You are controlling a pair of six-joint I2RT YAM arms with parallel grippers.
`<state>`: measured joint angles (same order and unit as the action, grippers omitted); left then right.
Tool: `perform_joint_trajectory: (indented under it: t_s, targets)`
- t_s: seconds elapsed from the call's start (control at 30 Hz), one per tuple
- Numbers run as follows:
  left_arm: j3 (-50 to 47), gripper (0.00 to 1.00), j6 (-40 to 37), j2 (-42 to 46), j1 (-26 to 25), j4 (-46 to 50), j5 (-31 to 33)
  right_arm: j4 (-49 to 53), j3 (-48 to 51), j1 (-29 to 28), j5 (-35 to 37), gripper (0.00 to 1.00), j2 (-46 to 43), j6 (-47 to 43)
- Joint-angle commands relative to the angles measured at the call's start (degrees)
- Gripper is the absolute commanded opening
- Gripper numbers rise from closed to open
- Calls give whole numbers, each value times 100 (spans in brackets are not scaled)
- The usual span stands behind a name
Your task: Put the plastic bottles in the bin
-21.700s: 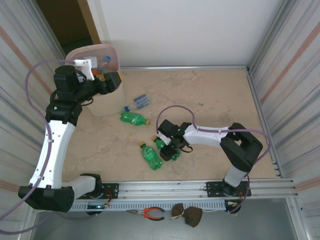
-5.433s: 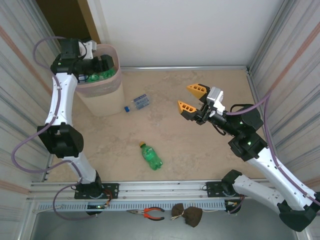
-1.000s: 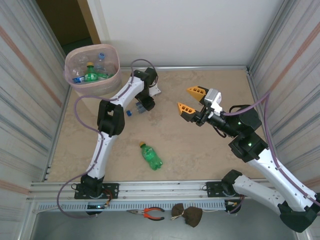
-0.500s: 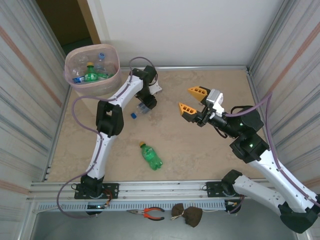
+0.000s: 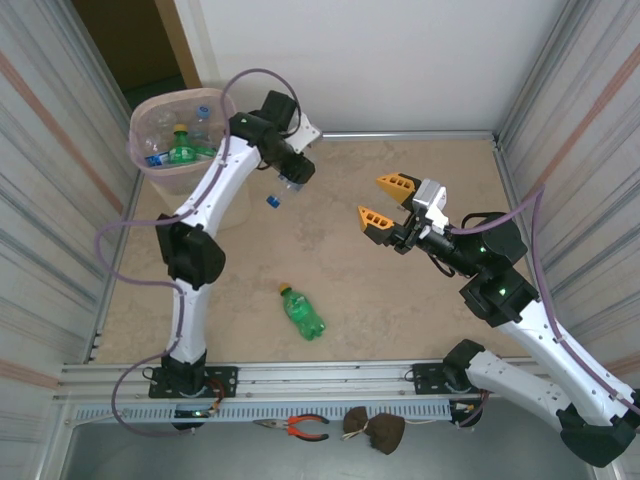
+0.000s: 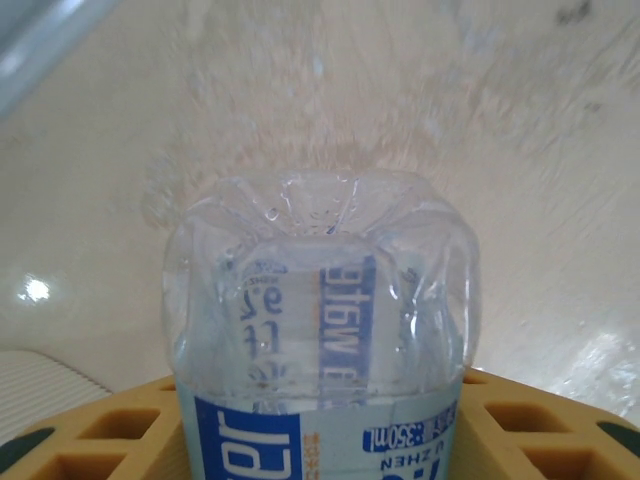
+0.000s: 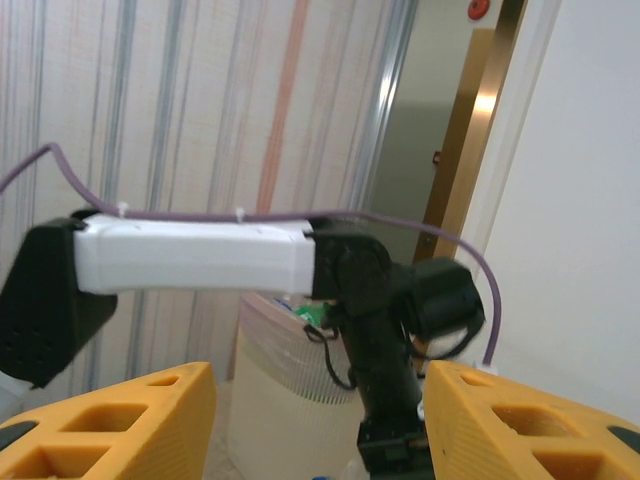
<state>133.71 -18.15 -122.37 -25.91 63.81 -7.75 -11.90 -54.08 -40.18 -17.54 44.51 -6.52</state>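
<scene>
Counter [image 5: 430, 300]: beige stone-pattern surface below both of my jaws.

Bin [image 5: 160, 182]: pink-lined, near the left jaws on their outer side. It contains bottles, including a green one [image 5: 184, 153].

Right jaws: spread, with nothing between the orange fingers [image 5: 397, 183]. They hover above the counter, well apart from the left jaws.

Left jaws: pinching the water bottle [image 6: 320, 330] between the fingers [image 6: 100, 440]. The bottle base points toward the wrist camera and the blue cap [image 5: 271, 201] points toward the counter.

Green soda bottle [image 5: 302, 312]: lying on the counter, closer to my bases than either jaws.
</scene>
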Motion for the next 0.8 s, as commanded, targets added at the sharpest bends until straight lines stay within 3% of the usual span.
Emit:
perform_joint_trajectory:
  t_s: [0.0, 0.43, 0.77]
  targets:
    - [78, 52, 170, 644, 45, -245, -226, -131, 74, -51, 107, 56, -73, -11]
    - [-3, 49, 611, 2175, 517, -961, -457, -199, 111, -44, 82, 56, -29, -24]
    - [-460, 46, 1312, 3063, 1764, -1547, -780, -277, 125, -45, 44, 56, 31, -8]
